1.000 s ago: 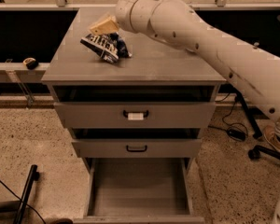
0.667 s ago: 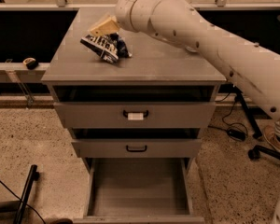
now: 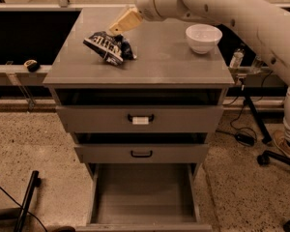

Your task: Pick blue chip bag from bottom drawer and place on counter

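The blue chip bag (image 3: 109,46) lies on the counter (image 3: 154,64), at its left part, dark blue and crinkled with white lettering. My gripper (image 3: 124,22) hangs just above and to the right of the bag, at the end of the white arm that reaches in from the upper right; it looks apart from the bag. The bottom drawer (image 3: 144,192) is pulled out below and shows only a bare grey inside.
A white bowl (image 3: 203,36) stands on the counter's right part. The two upper drawers with black handles (image 3: 140,118) are slightly out. Cables and a stand foot (image 3: 275,156) lie on the floor at right. A black pole (image 3: 26,199) lies at lower left.
My gripper has drawn up and to the right, away from the bag. The arm has shifted and the white bowl now shows. The bag stays in place on the counter.
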Robot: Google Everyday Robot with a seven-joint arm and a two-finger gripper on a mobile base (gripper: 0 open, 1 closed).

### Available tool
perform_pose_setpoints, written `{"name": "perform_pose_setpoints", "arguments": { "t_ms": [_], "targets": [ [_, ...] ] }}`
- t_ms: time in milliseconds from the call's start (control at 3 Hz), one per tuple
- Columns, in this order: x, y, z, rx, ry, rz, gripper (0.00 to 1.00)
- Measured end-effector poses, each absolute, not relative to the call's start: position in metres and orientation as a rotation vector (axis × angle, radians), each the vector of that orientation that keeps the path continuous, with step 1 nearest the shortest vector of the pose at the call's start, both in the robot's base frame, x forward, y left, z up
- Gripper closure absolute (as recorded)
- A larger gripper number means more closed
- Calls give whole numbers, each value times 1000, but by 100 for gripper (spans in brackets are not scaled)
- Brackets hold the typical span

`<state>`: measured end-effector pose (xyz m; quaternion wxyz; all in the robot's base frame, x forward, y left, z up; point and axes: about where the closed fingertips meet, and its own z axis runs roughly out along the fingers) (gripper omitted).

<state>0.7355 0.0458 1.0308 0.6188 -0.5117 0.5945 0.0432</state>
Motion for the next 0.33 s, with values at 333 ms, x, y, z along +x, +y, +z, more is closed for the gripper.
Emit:
{"name": "perform_pose_setpoints", "arguments": {
  "t_ms": [333],
  "targets": [
    [735,46,1031,-1177,1368,99,0]
  ]
}}
